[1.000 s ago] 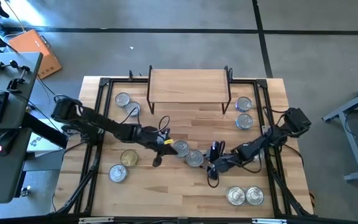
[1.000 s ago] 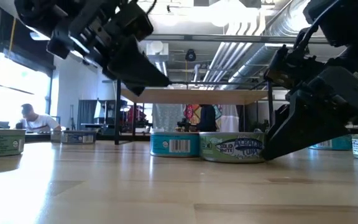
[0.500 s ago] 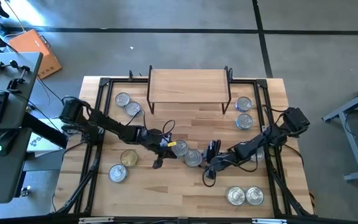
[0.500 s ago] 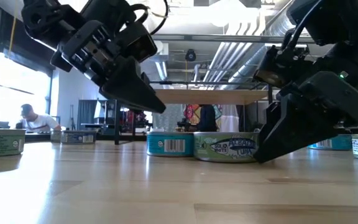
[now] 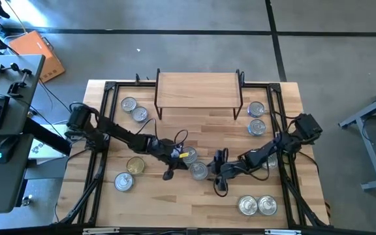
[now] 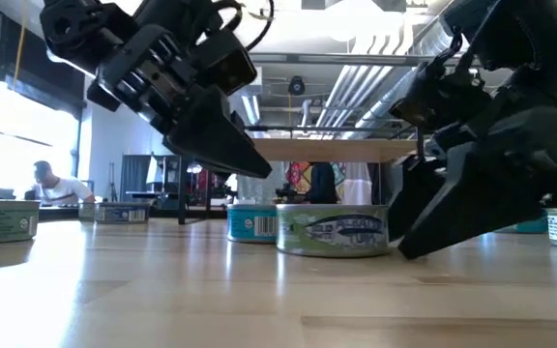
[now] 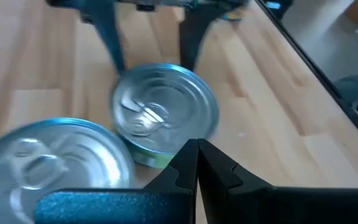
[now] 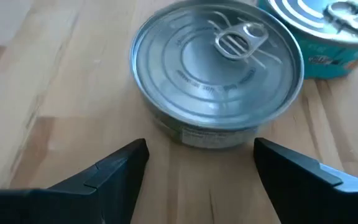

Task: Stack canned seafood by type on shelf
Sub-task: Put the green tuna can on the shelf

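My right gripper (image 5: 218,171) stands wide at a can's (image 5: 199,171) three o'clock; my left gripper (image 5: 170,171), pinched empty, at nine.

Even, bright light fills the high view, with only faint shadows under the arms on the table (image 5: 194,202). The low view looks into backlight: ceiling lamps (image 6: 356,14) far behind blow out to white glare, a window (image 6: 8,126) at far left glows, and both arms read as near-black shapes. The tabletop there shines with soft reflections, and its near edge is out of focus. In the left wrist view the tins (image 7: 165,115) are smeared by blur. The right wrist view is sharper, with a soft sheen on the tin lid (image 8: 219,59).
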